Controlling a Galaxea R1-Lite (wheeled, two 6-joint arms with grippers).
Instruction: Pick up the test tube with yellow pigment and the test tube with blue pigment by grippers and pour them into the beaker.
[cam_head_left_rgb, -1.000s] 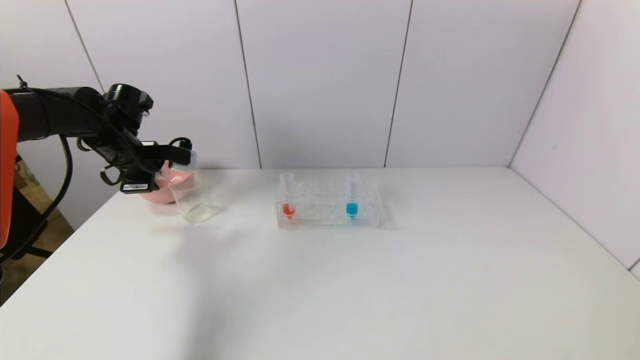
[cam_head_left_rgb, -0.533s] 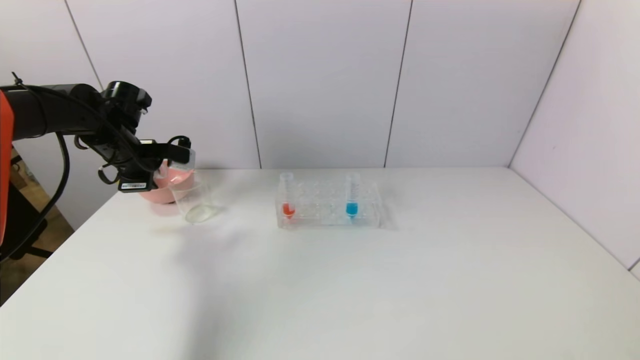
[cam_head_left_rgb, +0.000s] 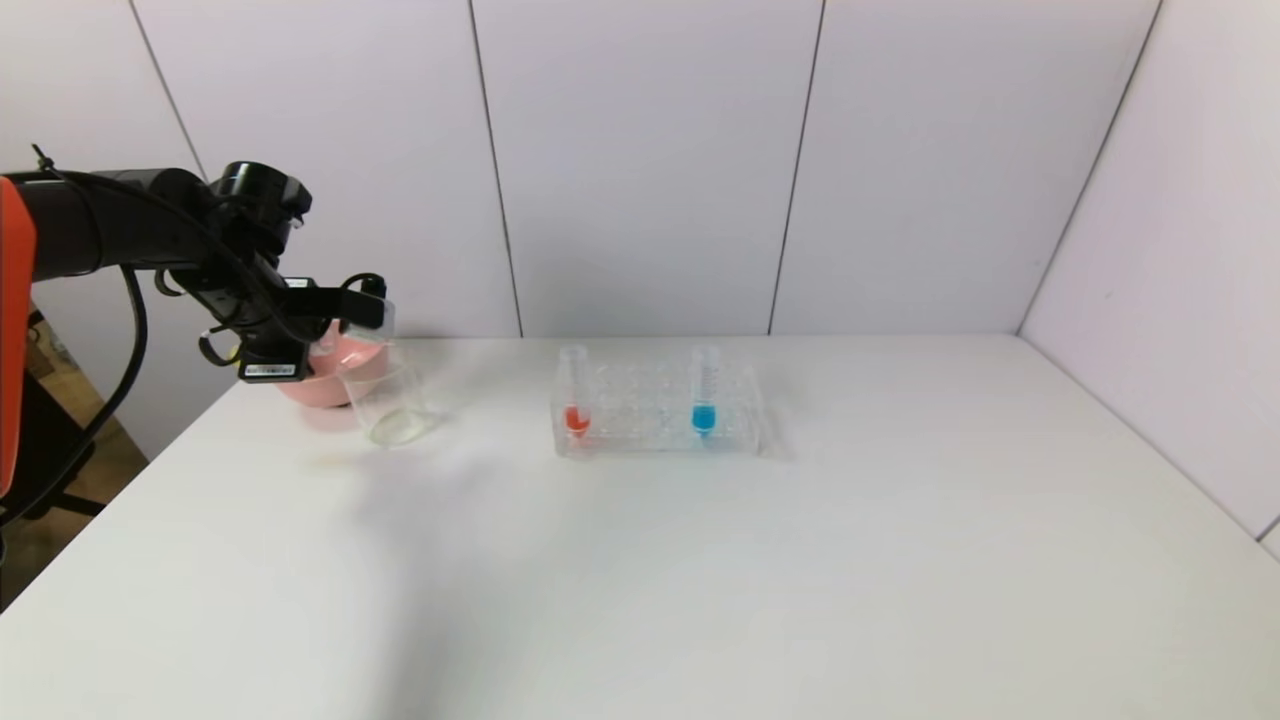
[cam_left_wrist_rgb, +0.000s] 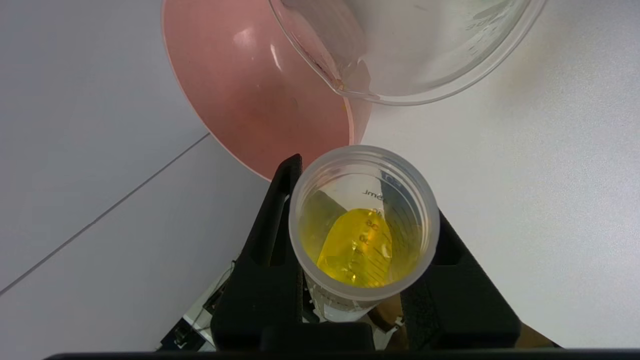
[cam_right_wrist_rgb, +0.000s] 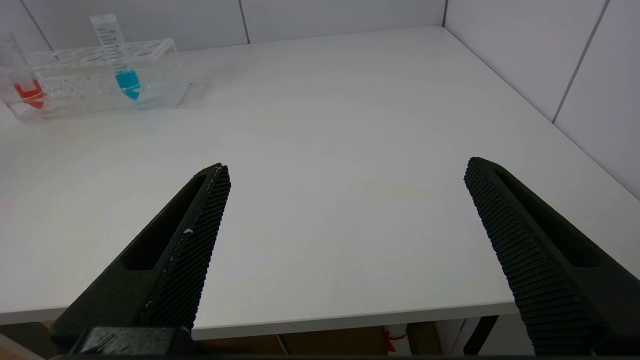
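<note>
1. The left gripper (cam_left_wrist_rgb: 362, 280) has its jaws clamped on the yellow test tube (cam_left_wrist_rgb: 364, 225), held above the beaker (cam_head_left_rgb: 388, 400).
2. The tube lies tilted, mouth toward the beaker rim, apparently poised to pour.
3. The right gripper (cam_right_wrist_rgb: 345, 220) waits wide open and empty over the bench (cam_head_left_rgb: 700, 560); the blue test tube (cam_head_left_rgb: 704, 392) stands upright in the rack (cam_head_left_rgb: 735, 410).

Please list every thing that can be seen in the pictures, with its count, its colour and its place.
test tube with yellow pigment: one, clear with yellow liquid, held in the left gripper near the beaker's rim
beaker: one, clear, on the table in front of the pink bowl
pink bowl: one, pink, behind the beaker
tube rack: one, clear, mid-table
test tube with blue pigment: one, blue liquid, upright in the rack
red-liquid tube: one, red liquid, upright in the rack
table: one, white
left gripper: black, shut on the yellow tube
right gripper: black, open, at the table's near edge
</note>
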